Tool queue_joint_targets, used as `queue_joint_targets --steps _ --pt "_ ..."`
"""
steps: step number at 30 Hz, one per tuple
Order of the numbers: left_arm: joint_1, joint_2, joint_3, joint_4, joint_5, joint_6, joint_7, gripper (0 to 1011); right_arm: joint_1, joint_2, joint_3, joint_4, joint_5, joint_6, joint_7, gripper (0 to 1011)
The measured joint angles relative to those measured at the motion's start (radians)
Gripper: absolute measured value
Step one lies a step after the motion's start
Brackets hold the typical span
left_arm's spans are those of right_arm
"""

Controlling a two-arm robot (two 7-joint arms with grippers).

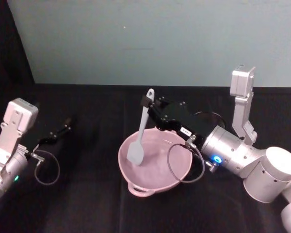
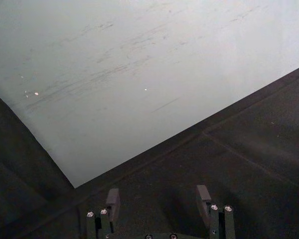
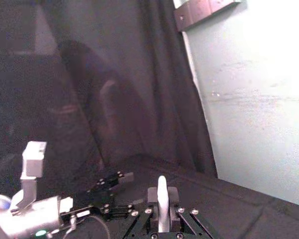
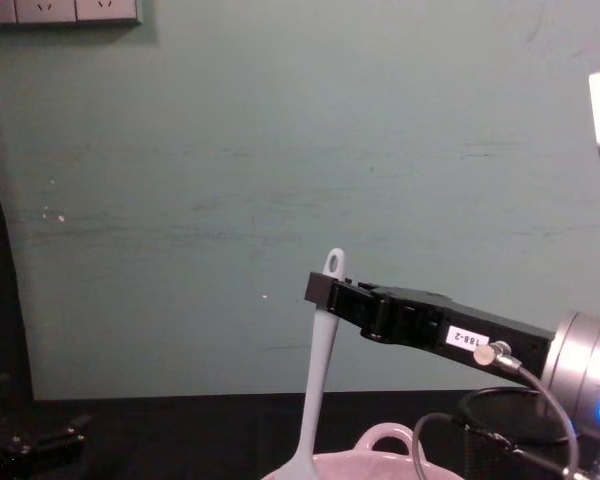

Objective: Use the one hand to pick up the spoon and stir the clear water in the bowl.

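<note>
Pinching the spoon (image 1: 138,138) high on its handle, just under the eyelet (image 1: 151,91), the right gripper (image 1: 146,102) hangs over the far rim of the bowl (image 1: 157,164). Jaws pressed on the handle from both sides. Spoon near upright, slight tilt, blade down inside the bowl, left of its centre. Cable (image 1: 169,160) from the right wrist loops over the bowl's right rim. Left gripper (image 1: 63,128) is well left of the bowl, low over the table (image 1: 87,194), fingers (image 2: 112,199) spread, nothing between them.
</note>
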Motion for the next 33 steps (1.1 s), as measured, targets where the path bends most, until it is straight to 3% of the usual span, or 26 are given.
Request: queue_joint_targets --steps 6,13,25,33 --pt "0.000 0.000 0.000 0.000 0.000 0.000 0.000 1005 0.031 -0.015 0.008 0.064 0.005 -0.017 -0.014 124" --pt "0.000 0.000 0.000 0.000 0.000 0.000 0.000 1005 0.043 0.005 0.030 0.079 -0.035 -0.028 -0.057 124" --pt "0.000 0.000 0.000 0.000 0.000 0.000 0.000 1005 -0.007 0.062 0.061 -0.012 -0.117 -0.019 -0.106 124" --pt "0.000 0.000 0.000 0.000 0.000 0.000 0.000 1005 -0.034 0.078 0.036 -0.073 -0.150 -0.003 -0.080 124"
